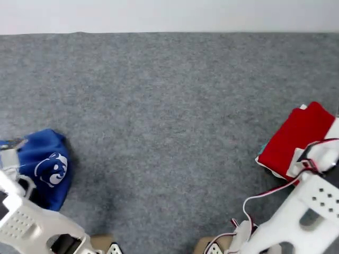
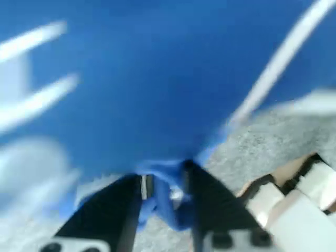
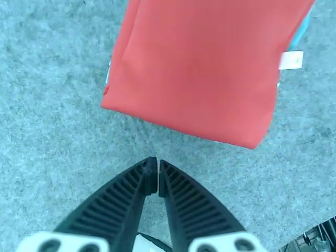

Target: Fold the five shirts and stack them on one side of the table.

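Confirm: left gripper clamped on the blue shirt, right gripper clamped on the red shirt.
Not quite. The right gripper is shut but empty, over the grey mat short of the red shirt, as the right wrist view shows. The left gripper is still closing on the blue shirt.

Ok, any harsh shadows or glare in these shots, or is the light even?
High view: even light on the grey mat, no glare, a soft shadow beside the blue shirt. Right wrist view: the red shirt evenly lit, a thin shadow under its edge. Left wrist view: the blue shirt darkens where the left gripper is closing on it.
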